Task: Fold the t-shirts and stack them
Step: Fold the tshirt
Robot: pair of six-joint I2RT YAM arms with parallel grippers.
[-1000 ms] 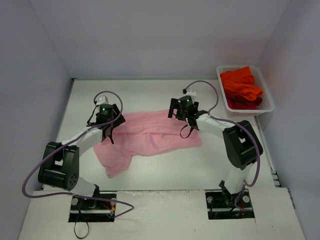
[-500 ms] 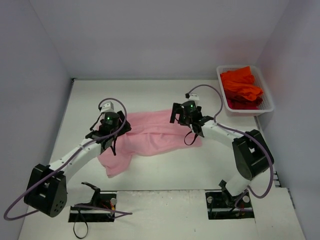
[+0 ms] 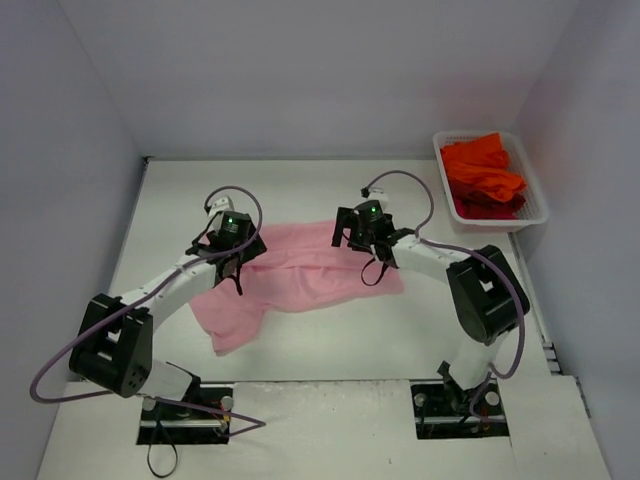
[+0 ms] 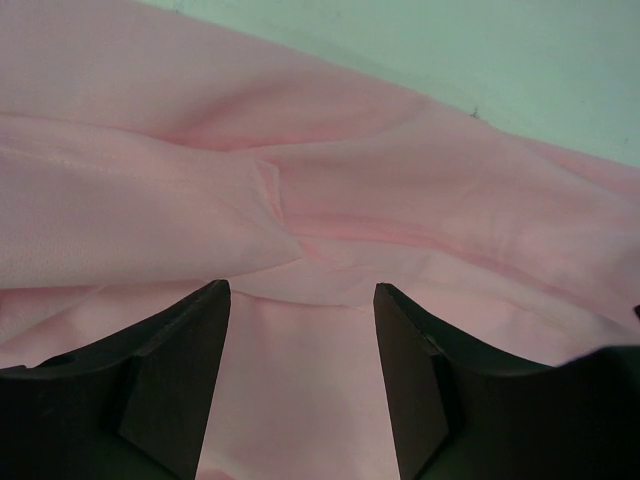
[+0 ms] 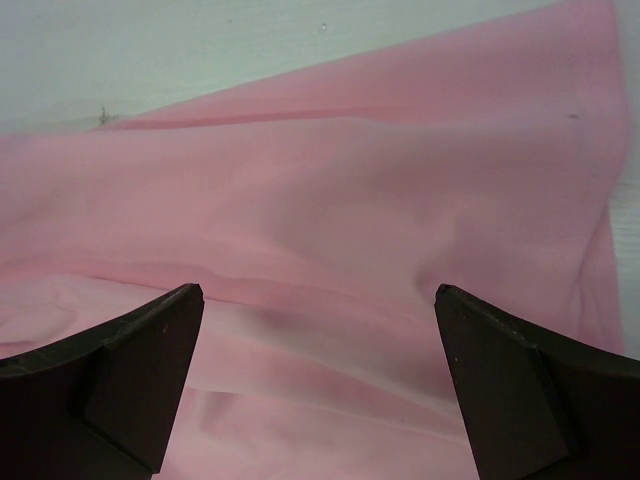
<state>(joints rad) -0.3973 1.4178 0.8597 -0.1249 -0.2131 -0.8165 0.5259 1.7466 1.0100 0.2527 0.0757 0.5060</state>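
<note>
A light pink t-shirt (image 3: 300, 275) lies loosely spread and creased on the white table, one part trailing toward the near left. My left gripper (image 3: 236, 272) hovers over its left part, open. In the left wrist view its dark fingers (image 4: 180, 370) stand apart with a cloth ridge (image 4: 290, 240) just ahead of them. My right gripper (image 3: 349, 240) is over the shirt's right part, jaws wide open above flat pink cloth (image 5: 350, 210). Neither holds anything. Bright orange-red t-shirts (image 3: 483, 172) sit piled in the basket.
The white mesh basket (image 3: 500, 223) stands at the back right against the wall. White walls close the table on the left, back and right. Bare table (image 3: 330, 340) lies between the shirt and the arm bases.
The left gripper has shifted slightly right over the shirt. The right gripper dipped toward the near side, then came back a little left. The shirt's outline looks the same.
</note>
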